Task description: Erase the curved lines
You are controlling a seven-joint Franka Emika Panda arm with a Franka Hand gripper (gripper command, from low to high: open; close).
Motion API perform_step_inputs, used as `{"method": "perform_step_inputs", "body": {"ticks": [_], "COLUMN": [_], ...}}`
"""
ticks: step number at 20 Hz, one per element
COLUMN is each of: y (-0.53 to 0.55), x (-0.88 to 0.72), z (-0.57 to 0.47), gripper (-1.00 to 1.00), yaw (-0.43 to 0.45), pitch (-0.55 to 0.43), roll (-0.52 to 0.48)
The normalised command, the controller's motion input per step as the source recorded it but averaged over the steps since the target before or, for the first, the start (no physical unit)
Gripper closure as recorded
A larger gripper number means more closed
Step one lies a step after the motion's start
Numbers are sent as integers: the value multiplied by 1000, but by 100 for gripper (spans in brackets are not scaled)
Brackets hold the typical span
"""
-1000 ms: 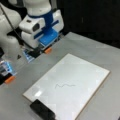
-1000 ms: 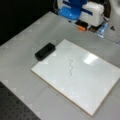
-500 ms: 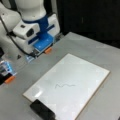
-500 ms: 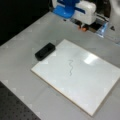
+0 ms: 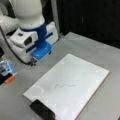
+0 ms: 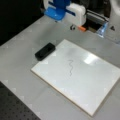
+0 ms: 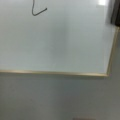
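The curve lines (image 5: 64,85) are a thin dark wavy squiggle near the middle of the white board (image 5: 82,72), and they show in both front views (image 6: 70,67). The wrist view catches only one end of the curve lines (image 7: 37,11), at the top left above the board's wooden edge (image 7: 62,73). A black eraser (image 5: 42,110) lies at the middle of a short board edge, and it also shows in another front view (image 6: 45,51) and at the wrist view's right edge (image 7: 116,12). My gripper (image 5: 40,53), under a blue mount (image 6: 57,15), hangs over the grey table beyond the board and touches nothing.
Small blue and orange items (image 5: 7,72) sit on the table by the arm's base, with the orange piece (image 6: 81,28) near other equipment (image 6: 100,25). A bright glare spot (image 6: 88,58) lies on the board. A black perforated surface (image 6: 15,107) borders the grey table.
The arm has shifted a little over the table along the board's far side, toward the eraser's end. The board, the squiggle and the eraser have not moved.
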Motion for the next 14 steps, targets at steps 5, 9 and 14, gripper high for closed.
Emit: {"method": "perform_step_inputs", "body": {"ticks": [5, 9, 14], "y": [-297, -445, -427], "x": [374, 415, 325], "z": [-43, -174, -145], "gripper": [-100, -100, -100], "yaw": [160, 187, 153], "pitch": [142, 91, 131], "roll": [-51, -35, -3]}}
